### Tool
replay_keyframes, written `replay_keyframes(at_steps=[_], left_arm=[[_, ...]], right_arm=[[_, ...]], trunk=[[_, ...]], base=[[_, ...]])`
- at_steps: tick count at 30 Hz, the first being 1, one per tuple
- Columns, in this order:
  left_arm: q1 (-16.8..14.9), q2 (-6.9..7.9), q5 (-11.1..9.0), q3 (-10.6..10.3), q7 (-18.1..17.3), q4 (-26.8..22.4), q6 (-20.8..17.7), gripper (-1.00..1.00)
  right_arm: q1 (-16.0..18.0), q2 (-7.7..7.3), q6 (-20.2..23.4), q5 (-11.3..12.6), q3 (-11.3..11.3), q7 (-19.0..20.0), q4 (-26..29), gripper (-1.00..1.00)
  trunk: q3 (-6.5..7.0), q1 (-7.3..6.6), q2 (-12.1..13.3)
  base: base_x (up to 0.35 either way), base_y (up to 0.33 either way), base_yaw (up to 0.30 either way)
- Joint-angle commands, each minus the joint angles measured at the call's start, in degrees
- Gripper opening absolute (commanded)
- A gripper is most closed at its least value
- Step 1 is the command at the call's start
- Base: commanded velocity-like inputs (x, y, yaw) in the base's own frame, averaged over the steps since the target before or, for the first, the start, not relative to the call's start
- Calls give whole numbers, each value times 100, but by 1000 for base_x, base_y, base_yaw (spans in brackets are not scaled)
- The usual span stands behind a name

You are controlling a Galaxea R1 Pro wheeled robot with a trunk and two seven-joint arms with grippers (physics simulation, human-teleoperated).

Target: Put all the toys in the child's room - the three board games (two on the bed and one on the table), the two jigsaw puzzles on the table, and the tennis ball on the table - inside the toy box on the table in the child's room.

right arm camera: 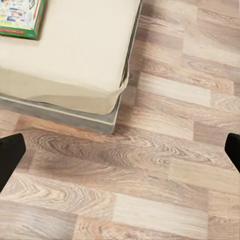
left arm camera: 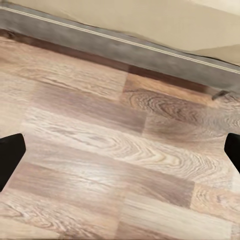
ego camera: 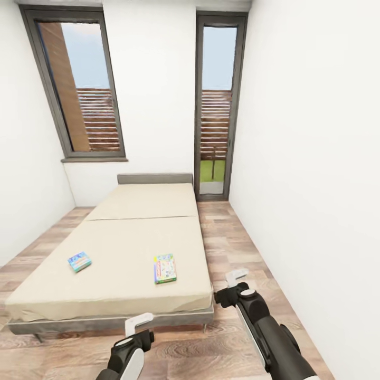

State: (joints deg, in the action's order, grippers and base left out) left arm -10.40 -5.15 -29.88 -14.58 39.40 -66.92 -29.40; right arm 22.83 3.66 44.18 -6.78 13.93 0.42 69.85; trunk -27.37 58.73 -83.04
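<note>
In the head view, two board games lie flat on the beige mattress of the bed [ego camera: 132, 237]: a mainly blue one [ego camera: 79, 261] near its left edge and a green, white and red one [ego camera: 165, 268] near its right front. My left gripper [ego camera: 138, 323] hangs open over the floor in front of the bed's foot. My right gripper [ego camera: 236, 278] is open beside the bed's front right corner, and its wrist view catches the green box [right arm camera: 20, 17] at the edge. The table, toy box, jigsaw puzzles and tennis ball are out of view.
The grey bed frame [left arm camera: 125, 47] runs just ahead of the left gripper. Wood plank floor [ego camera: 232, 248] forms a strip between the bed and the white right wall [ego camera: 316, 184]. A window [ego camera: 84, 89] and a glass door [ego camera: 215, 111] sit in the far wall.
</note>
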Motion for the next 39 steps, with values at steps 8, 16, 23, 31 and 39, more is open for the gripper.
replay_keyframes(at_steps=[8,16,23,31,39], left_arm=[[-6,5,-52,-9,42,37,0,100],[-6,5,-45,-10,41,38,6,100],[-6,5,-51,-10,35,40,18,100],[-6,7,-50,-1,31,39,18,100],[-6,12,-36,6,32,38,22,100]], right_arm=[[-9,-6,30,-40,14,3,53,100],[-10,-6,33,-40,14,3,55,100],[-7,0,51,-43,14,3,55,100],[-7,3,56,-42,14,5,55,100],[-7,3,61,-38,14,4,55,100]], trunk=[[-6,0,-4],[-6,0,-4],[-6,0,-4],[-6,0,-4],[-6,0,-4]], base=[[0,0,295],[0,0,297],[0,0,297],[0,0,297],[0,0,297]])
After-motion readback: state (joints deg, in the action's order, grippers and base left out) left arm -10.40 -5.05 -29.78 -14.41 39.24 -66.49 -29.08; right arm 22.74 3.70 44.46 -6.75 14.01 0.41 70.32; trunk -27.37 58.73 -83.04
